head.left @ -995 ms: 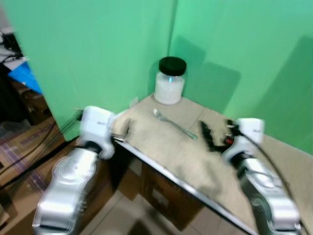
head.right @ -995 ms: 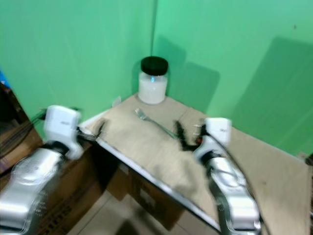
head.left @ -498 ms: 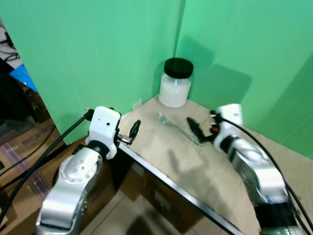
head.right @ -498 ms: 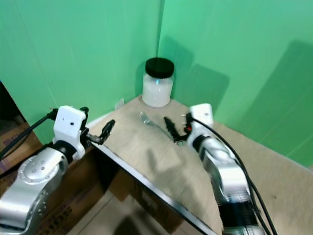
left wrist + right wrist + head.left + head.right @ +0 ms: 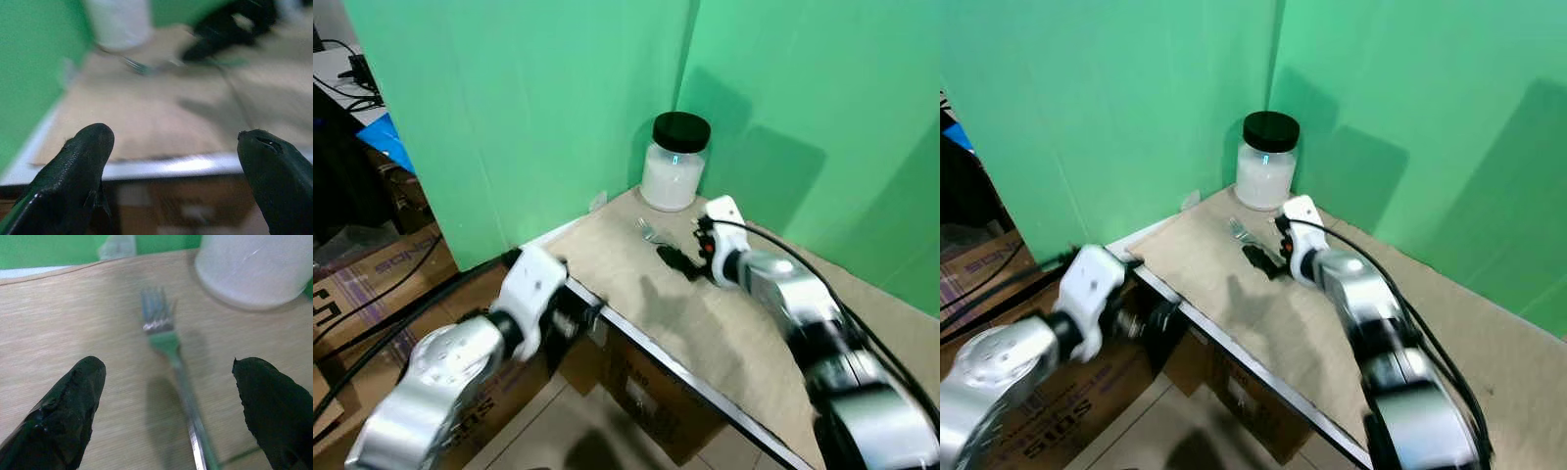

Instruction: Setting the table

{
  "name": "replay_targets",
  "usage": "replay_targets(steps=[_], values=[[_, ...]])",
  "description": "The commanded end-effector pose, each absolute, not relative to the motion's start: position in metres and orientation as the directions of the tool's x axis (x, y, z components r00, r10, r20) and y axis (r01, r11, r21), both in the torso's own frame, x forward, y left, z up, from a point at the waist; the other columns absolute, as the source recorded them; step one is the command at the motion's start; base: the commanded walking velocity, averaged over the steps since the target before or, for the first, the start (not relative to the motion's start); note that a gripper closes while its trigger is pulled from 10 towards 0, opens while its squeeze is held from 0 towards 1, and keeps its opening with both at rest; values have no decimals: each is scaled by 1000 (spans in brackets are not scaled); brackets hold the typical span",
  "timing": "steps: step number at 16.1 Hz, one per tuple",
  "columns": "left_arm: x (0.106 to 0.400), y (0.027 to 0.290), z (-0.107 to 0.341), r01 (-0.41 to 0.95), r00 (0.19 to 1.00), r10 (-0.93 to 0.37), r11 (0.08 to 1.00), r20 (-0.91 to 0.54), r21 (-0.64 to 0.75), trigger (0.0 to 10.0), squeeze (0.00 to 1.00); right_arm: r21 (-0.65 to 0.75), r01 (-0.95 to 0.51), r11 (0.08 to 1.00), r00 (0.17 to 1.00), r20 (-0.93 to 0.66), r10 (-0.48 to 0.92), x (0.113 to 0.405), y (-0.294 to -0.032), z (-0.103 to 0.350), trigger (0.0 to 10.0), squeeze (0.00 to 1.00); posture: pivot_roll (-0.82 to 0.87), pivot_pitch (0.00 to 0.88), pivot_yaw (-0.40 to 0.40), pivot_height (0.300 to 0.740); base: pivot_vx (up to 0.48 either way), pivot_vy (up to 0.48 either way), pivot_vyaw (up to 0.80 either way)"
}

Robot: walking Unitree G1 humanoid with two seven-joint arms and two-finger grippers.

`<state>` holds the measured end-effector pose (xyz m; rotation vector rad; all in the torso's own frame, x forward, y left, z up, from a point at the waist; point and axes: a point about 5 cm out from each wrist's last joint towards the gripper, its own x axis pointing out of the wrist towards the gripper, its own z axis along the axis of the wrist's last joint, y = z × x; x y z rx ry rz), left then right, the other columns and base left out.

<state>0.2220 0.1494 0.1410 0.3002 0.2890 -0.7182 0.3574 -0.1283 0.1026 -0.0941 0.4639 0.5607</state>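
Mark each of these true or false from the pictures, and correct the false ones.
1. The fork lies on the table. True.
2. The right end effector is shut on the fork. False: it is open, its fingers on either side of the fork.
3. The jar has a black lid. True.
4. The jar lies tipped on its side. False: it stands upright in the corner.
5. The left end effector is open. True.

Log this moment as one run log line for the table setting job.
step: reach for fork | right gripper: open, over fork | left gripper: open, off table edge | jar: upright in corner
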Motion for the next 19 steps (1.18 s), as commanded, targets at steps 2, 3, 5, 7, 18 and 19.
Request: replay_targets(steps=[2,3,5,7,18,19], values=[[214,144,141,744,651,-658,652,-379,146,10000,0,22,-505,863,762,-458,458,363,-133,100,7569,0,80,0,-87,740,0,0,0],[210,146,141,756,635,-666,639,-390,141,10000,0,20,-498,867,762,-468,448,365,-132,98,7255,0,81,0,-87,740,0,0,0],[209,148,141,761,629,-670,634,-394,137,10000,0,18,-492,870,755,-488,437,367,-135,93,4549,0,82,0,-90,740,0,0,0],[207,148,141,764,626,-673,631,-395,135,10000,0,44,-488,872,739,-511,440,364,-136,87,2157,0,81,0,-91,740,0,0,0],[206,147,141,771,615,-679,624,-401,127,10000,0,145,-374,916,737,-553,388,360,-137,72,1529,0,87,0,-91,740,0,0,0],[205,147,141,772,614,-679,623,-402,127,10000,0,150,-368,918,735,-558,386,359,-137,71,902,0,87,0,-91,740,0,0,0]])
